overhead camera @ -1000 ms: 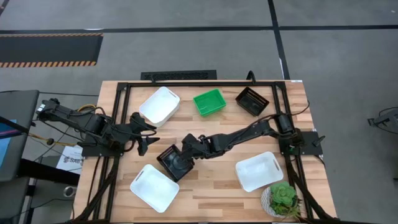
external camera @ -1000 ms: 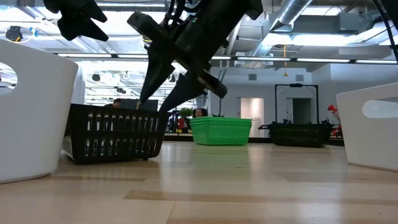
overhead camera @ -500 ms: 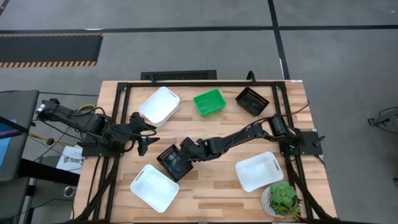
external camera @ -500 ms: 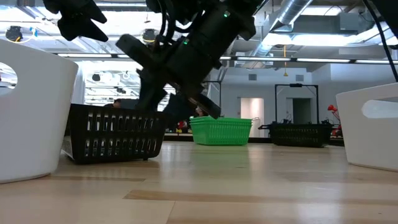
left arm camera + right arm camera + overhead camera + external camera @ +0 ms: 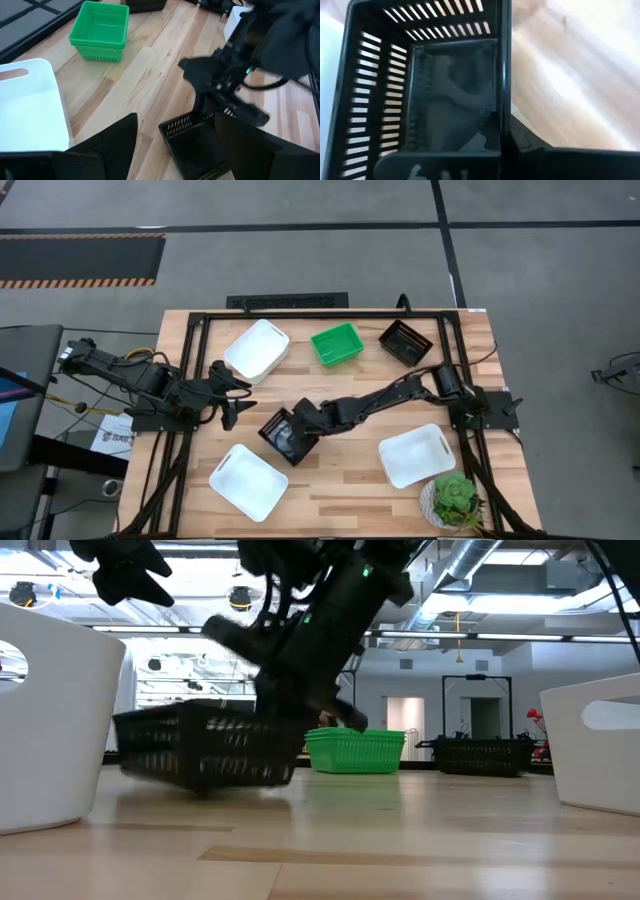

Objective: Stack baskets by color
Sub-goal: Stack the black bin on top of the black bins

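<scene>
Beside the gripped black basket (image 5: 283, 434), a white basket (image 5: 247, 481).

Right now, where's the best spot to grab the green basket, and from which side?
Probably the green basket by one of its thin upright walls, coming from above, one finger inside and one outside. It stands upright and open-topped, clear of the white basket and black basket beside it.

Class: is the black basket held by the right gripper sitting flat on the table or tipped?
Tipped: the black basket slants, one end off the table.
</scene>
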Controlling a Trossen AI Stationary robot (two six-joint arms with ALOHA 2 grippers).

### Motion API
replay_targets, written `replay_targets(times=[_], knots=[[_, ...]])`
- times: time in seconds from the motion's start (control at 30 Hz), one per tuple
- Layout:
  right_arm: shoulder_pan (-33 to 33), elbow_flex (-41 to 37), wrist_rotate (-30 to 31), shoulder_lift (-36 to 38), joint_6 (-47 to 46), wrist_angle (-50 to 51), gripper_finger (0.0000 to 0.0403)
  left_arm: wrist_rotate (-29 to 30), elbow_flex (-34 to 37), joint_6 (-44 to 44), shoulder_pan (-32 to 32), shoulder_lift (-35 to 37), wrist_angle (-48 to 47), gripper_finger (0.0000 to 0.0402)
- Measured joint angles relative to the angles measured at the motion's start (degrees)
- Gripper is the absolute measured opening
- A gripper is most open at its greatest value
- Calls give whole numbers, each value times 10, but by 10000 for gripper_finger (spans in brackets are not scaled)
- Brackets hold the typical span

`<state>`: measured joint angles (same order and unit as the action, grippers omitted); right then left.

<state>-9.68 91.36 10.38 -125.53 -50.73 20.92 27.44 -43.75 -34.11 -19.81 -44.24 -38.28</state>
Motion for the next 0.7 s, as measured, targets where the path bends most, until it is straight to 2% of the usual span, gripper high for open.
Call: replay_targets(times=[0.2,0.47,0.7], knots=[[14,1,5,70,53,82,8,0,0,0,0,0,-7,254],[45,1,110,199,92,313,5,3,0,2,0,0,-9,254],[110,1,191,320,109,525,8,5,0,2,0,0,-8,254]])
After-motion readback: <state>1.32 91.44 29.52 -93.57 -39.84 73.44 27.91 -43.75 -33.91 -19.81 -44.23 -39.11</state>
